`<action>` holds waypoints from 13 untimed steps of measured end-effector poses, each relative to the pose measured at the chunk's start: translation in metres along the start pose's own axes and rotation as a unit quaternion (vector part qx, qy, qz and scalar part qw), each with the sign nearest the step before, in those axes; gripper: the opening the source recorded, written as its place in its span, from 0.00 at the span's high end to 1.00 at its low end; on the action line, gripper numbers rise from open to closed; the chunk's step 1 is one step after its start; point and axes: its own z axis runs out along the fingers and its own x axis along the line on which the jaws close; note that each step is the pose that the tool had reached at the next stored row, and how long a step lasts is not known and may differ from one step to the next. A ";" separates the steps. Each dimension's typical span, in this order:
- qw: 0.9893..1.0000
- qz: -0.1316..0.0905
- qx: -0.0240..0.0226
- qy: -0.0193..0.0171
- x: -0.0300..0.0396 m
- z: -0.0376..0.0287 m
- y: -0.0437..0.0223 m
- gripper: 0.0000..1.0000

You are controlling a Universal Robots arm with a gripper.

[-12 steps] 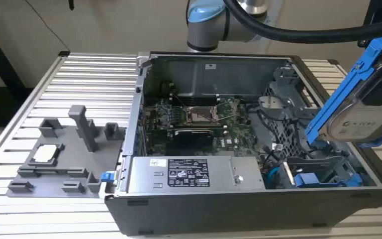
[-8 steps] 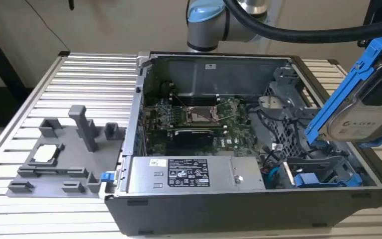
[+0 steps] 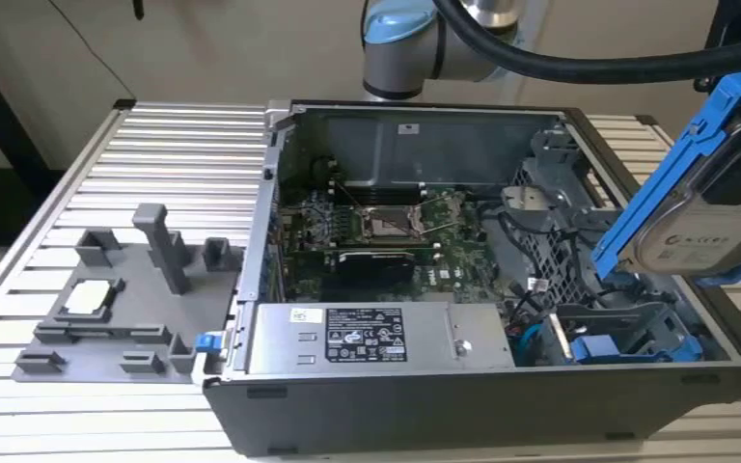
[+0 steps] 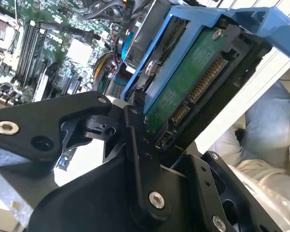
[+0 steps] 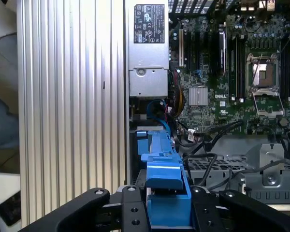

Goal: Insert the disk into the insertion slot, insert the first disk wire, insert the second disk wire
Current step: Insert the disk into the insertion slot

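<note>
The disk [image 3: 712, 217], silver-grey with a pale label in a bright blue carrier, hangs tilted above the case's right side in the exterior view. My gripper [image 4: 150, 121] is shut on it. In the second wrist view the black fingers [image 4: 135, 145] clamp the carrier's edge beside the disk's green circuit board [image 4: 193, 82]. In the first wrist view the blue carrier [image 5: 164, 188] sits between the two black fingers [image 5: 130, 210]. The insertion slot [image 3: 641, 323], a dark grey bay with blue fittings, lies below the disk at the case's front right corner.
The open computer case [image 3: 384, 405] lies on a ribbed aluminium table [image 3: 165, 154]. Inside are the motherboard [image 3: 384, 231], a grey power-supply box [image 3: 370, 338], a perforated metal cage [image 3: 563, 222] and loose blue cables [image 3: 525, 338]. A grey fixture [image 3: 126, 309] stands at the exterior view's left. A person's legs [image 4: 275, 121] are nearby.
</note>
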 end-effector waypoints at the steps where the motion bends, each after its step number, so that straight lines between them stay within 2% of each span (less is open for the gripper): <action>1: 1.000 0.000 0.000 0.000 -0.0001 0.0005 -0.0005 0.67; 6: 1.000 0.000 0.000 0.000 -0.0007 0.0072 -0.0052 0.67; 9: 1.000 -0.001 0.000 0.000 -0.0009 0.0088 -0.0083 0.67; 13: 1.000 -0.001 0.000 0.000 -0.0008 0.0113 -0.0093 0.67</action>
